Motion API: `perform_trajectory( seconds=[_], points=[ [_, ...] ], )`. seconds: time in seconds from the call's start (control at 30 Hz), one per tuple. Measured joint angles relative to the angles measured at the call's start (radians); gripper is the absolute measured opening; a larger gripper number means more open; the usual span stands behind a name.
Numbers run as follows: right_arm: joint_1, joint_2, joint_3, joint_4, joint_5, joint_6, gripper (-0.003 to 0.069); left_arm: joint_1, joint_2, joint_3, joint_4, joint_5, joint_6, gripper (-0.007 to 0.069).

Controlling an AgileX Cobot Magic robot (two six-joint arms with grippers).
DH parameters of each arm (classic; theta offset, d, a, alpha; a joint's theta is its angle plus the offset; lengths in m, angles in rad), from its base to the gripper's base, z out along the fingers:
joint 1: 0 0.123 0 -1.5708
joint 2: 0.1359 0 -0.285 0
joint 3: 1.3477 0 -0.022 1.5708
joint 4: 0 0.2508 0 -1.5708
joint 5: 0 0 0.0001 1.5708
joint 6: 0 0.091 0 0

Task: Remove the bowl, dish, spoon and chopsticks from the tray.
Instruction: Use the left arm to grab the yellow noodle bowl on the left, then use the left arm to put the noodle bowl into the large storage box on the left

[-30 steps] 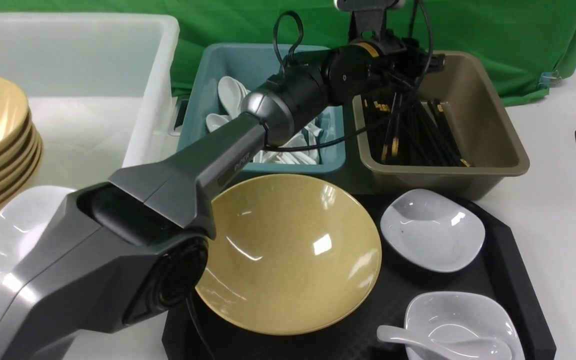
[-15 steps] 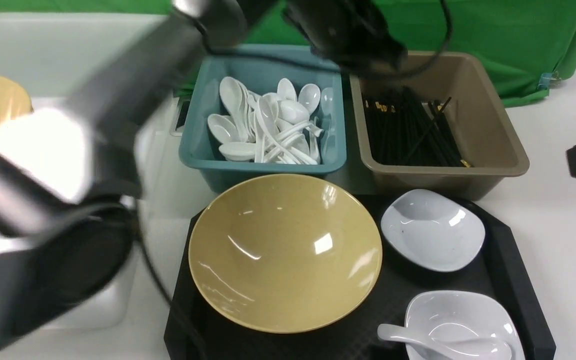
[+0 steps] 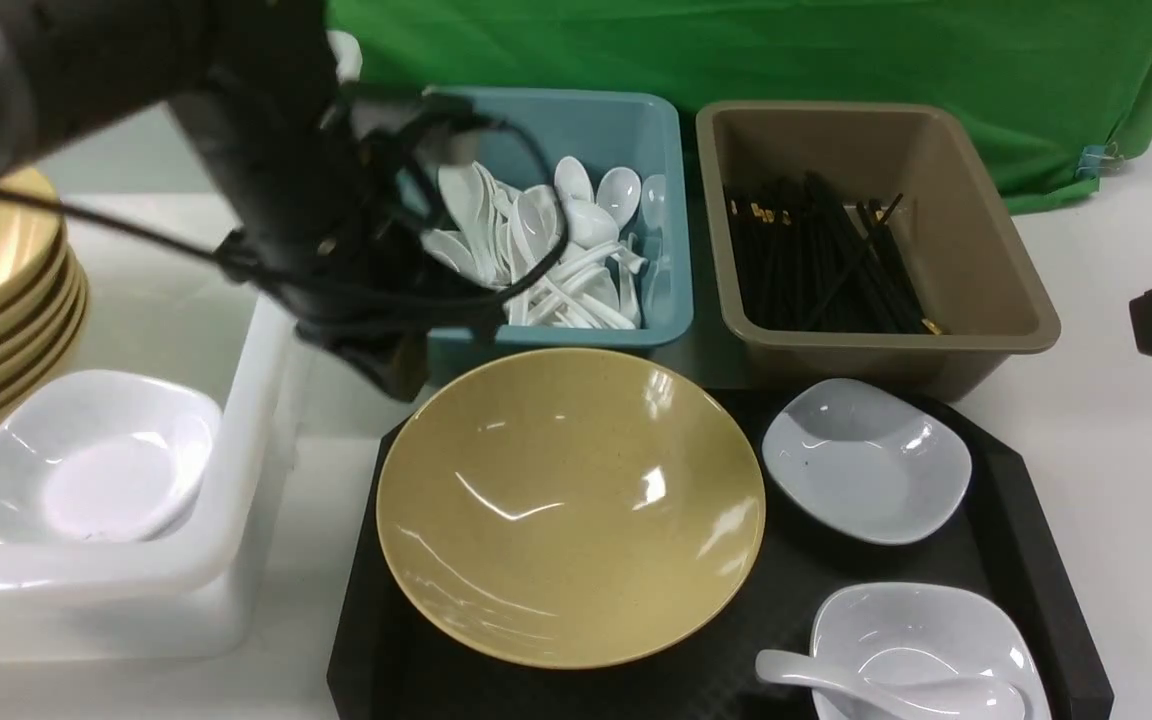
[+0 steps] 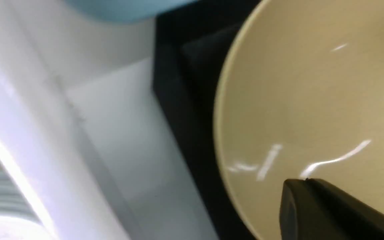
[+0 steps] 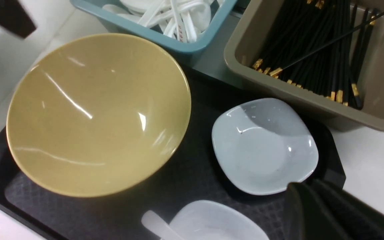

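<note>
Front view: large glossy mustard-tan bowl (image 3: 570,505) is sitting on the black dimpled plastic tray (image 3: 1031,560), filling its nine o'clock side. Left gripper (image 3: 391,372) is hovering off the bowl's eleven o'clock rim, jaws pressed together, carrying nothing. Bowl is looking rigid, slick, breakable; gripping its thin rim is appearing soundest.

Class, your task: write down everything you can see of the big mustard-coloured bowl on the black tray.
The bowl is large, round, wide and shallow. It is a glossy mustard-tan that looks like plastic or glazed ware, with bright highlights across its inside. It is empty and sits open side up on the left part of the black tray, covering much of it. The small white dish beside it lies close but apart. Nothing holds it.
</note>
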Motion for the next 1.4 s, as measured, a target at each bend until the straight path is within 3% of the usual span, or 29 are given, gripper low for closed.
perform_trajectory(
  seconds=[0.13,0.2,0.23,0.27,0.33,0.4,0.5,0.63,0.7,0.73,0.77,0.9,1.0,1.2,1.33,1.4],
  points=[
    [0.0,0.0,0.0,0.0,-0.009,0.0,0.002,0.017,0.005,0.051,0.017,-0.119,0.013,0.0131],
    [0.0,0.0,0.0,0.0,-0.015,0.0,0.002,0.017,0.033,0.053,0.028,-0.176,0.037,0.027],
    [0.0,0.0,0.0,0.0,-0.015,0.0,0.002,0.017,0.036,0.053,0.028,-0.184,0.04,0.0282],
    [0.0,0.0,0.0,0.0,-0.015,0.0,0.002,0.017,0.065,0.053,0.021,-0.216,0.06,0.0387],
    [0.0,0.0,0.0,0.0,-0.015,0.0,0.002,0.017,0.098,0.053,0.008,-0.239,0.082,0.0481],
    [0.0,0.0,0.0,0.0,-0.015,0.0,0.002,0.017,0.135,0.055,0.003,-0.247,0.092,0.0556],
    [0.0,0.0,0.0,0.0,-0.015,0.0,0.002,0.017,0.188,0.056,-0.009,-0.254,0.118,0.0593],
    [0.0,0.0,0.0,0.0,-0.017,0.0,0.002,0.017,0.225,0.056,-0.036,-0.249,0.148,0.0526],
    [0.0,0.0,0.0,0.0,-0.017,0.0,0.002,0.017,0.239,0.056,-0.067,-0.239,0.159,0.0417],
    [0.0,0.0,0.0,0.0,-0.018,0.0,0.002,0.017,0.243,0.056,-0.09,-0.231,0.162,0.0254],
    [0.0,0.0,0.0,0.0,-0.018,0.0,0.002,0.019,0.242,0.056,-0.108,-0.227,0.162,0.0191],
    [0.0,0.0,0.0,0.001,-0.018,0.0,0.002,0.022,0.2,0.028,-0.168,-0.168,0.135,0.0053],
    [0.0,0.0,0.0,0.002,-0.018,0.0,0.002,0.024,0.157,0.004,-0.151,-0.127,0.118,0.0015],
    [0.0,0.0,0.0,0.002,-0.018,0.0,0.002,0.068,-0.003,-0.049,-0.125,-0.048,0.101,0.0013],
    [0.0,0.0,0.0,0.033,-0.032,-0.026,0.002,0.181,-0.145,-0.092,-0.224,-0.019,0.108,0.0013],
    [-0.001,0.011,-0.009,0.132,-0.029,-0.125,0.002,0.325,-0.215,-0.101,-0.261,-0.005,0.108,0.0013]
  ],
)
